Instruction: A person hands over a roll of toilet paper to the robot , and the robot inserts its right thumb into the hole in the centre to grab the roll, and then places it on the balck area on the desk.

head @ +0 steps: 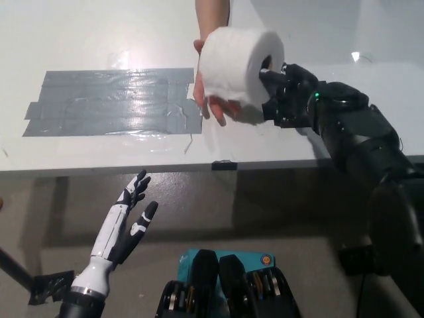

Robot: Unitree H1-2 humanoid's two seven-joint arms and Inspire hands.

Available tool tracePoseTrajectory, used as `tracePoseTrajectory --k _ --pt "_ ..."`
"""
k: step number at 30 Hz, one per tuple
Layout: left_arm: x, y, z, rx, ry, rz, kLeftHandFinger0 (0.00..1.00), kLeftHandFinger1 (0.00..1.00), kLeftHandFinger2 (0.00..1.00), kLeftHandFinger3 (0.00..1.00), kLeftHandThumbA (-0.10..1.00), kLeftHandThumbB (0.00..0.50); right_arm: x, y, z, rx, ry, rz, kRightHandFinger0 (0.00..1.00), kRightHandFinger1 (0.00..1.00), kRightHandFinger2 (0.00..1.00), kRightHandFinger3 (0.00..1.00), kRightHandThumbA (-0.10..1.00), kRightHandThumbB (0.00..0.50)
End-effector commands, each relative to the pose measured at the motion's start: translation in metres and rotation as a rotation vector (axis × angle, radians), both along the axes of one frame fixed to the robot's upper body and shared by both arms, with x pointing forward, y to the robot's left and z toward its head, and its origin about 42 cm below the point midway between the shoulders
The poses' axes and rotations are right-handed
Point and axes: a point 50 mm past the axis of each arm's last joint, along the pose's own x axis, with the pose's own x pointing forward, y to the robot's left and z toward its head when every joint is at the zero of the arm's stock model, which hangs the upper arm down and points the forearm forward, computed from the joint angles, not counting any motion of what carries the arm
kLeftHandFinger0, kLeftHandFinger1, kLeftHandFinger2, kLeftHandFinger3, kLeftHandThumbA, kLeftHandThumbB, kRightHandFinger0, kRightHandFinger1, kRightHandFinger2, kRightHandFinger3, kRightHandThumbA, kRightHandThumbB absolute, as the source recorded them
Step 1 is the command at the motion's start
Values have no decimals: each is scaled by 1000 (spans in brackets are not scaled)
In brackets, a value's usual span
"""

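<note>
White toilet paper roll (pixel 233 66) sits at upper centre of the frame, cradled by a person's hand (pixel 213 105) above the tabletop (pixel 99 33). The black right robot hand (pixel 286 98) pokes one digit into its core, already grasping it. The grey taped patch (pixel 109 103) lies left. The white left robot hand (pixel 132 222) rests released, lower left.

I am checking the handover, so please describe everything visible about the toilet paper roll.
The toilet paper roll is white, thick and soft-looking, with a dark centre hole facing the robot's right. It is lifted above the white desk, lying on its side. A person's hand cups it from behind and below. The black right hand meets its hole end, one finger reaching into the hole. It is not on the dark taped area.
</note>
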Motion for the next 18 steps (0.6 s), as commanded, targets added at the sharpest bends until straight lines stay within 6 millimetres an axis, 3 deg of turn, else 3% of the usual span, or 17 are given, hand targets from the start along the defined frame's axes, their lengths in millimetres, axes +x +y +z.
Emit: tracePoseTrajectory --k 1,2,3,4,5,6,7,8,9,11,12,13,15,18 --pt "7 2 12 17 -46 -23 1000 1000 1000 1000 892 185 14 4 60 486 2 -39 0 133 741 1000 -100 199" --pt "8 1 12 19 -44 -23 1000 1000 1000 1000 890 178 15 2 65 480 -26 -20 0 105 729 882 -100 154" --pt "8 1 13 19 -44 -24 1000 1000 1000 1000 888 177 16 1 67 480 -33 -18 0 102 712 747 -100 159" --pt "8 1 13 19 -46 -26 1000 1000 1000 1000 886 178 17 -3 71 487 -50 -17 0 87 704 875 -100 153" --pt "8 2 13 19 -47 -27 1000 1000 1000 1000 885 183 18 -6 75 492 -59 -14 0 121 696 609 -100 171" --pt "8 2 13 18 -46 -27 1000 1000 1000 1000 886 189 19 -9 79 489 -68 -13 0 153 674 531 -100 171" --pt "8 2 13 17 -44 -27 1000 1000 1000 1000 887 191 20 -11 81 484 -77 -13 0 174 671 588 -100 171" --pt "8 2 13 18 -43 -27 1000 1000 1000 1000 887 191 21 -15 85 488 -80 -23 0 210 708 730 -100 172" --pt "10 3 13 16 -49 -28 1000 1000 1000 1000 877 189 23 -22 94 485 -83 -51 0 253 782 1000 -100 139" --pt "11 4 14 17 -50 -26 1000 1000 1000 1000 875 190 24 -29 102 476 -92 -62 0 290 836 1000 -100 133" --pt "11 5 14 17 -51 -28 1000 1000 1000 1000 868 182 25 -37 108 429 -117 -37 0 290 775 1000 -100 121" --pt "11 5 13 18 -50 -29 1000 1000 1000 1000 865 180 26 -43 111 391 -133 -17 0 323 793 1000 -100 106" --pt "9 5 12 21 -46 -27 1000 1000 1000 1000 861 178 26 -62 117 324 -155 -16 0 474 975 1000 -100 126" --pt "7 6 11 23 -45 -23 1000 1000 1000 1000 854 176 26 -74 118 279 -154 -22 23 562 1000 1000 -100 119"
